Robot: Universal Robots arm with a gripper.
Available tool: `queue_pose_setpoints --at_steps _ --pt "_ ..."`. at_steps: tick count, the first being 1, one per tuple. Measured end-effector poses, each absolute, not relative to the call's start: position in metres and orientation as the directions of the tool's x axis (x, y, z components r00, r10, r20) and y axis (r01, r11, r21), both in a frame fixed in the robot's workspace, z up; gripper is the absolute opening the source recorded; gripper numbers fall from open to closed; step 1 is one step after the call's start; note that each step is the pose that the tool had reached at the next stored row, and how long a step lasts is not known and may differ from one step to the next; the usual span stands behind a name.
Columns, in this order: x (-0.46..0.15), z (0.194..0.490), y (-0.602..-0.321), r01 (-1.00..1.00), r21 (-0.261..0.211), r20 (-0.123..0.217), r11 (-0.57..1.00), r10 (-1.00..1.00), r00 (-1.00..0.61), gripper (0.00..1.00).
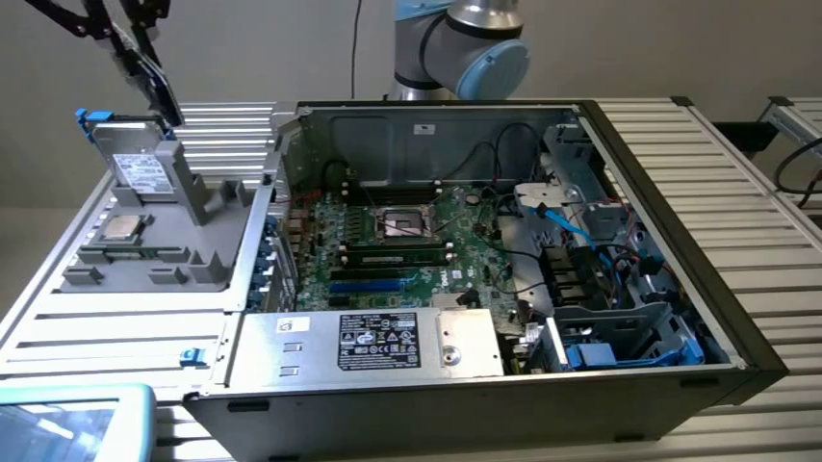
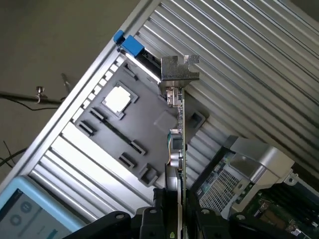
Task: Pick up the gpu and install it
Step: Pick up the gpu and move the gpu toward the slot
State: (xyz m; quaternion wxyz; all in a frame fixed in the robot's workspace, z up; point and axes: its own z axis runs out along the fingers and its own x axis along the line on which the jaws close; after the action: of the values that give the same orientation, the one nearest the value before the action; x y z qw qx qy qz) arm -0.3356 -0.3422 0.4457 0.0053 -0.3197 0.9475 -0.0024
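The gpu (image 2: 180,142) appears edge-on in the wrist view, a thin green card with its silver end bracket (image 2: 178,74) at the far end. My gripper (image 2: 175,209) is shut on it, one dark finger on each face. In the exterior view the gripper (image 1: 133,43) hangs at the top of the exterior view's left, with the gpu (image 1: 162,94) dangling dark and tilted below it. The card is in the air above the back edge of the grey parts holder (image 1: 192,207), apart from it and well away from the open computer case (image 1: 668,241).
The holder carries a silver white-labelled drive box (image 1: 141,173) and a square processor (image 1: 122,228). Inside the case lie the motherboard (image 1: 385,241), memory stick (image 1: 398,258), blue cables (image 1: 572,226) and the power supply (image 1: 385,342). A blue-framed screen (image 1: 64,423) sits at the front.
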Motion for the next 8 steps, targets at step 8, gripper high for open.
queue_pose_setpoints --at_steps 8 --pt "-0.3356 0.4447 -0.3422 -0.715 -0.008 -0.008 0.699 -0.715 -0.699 0.27"
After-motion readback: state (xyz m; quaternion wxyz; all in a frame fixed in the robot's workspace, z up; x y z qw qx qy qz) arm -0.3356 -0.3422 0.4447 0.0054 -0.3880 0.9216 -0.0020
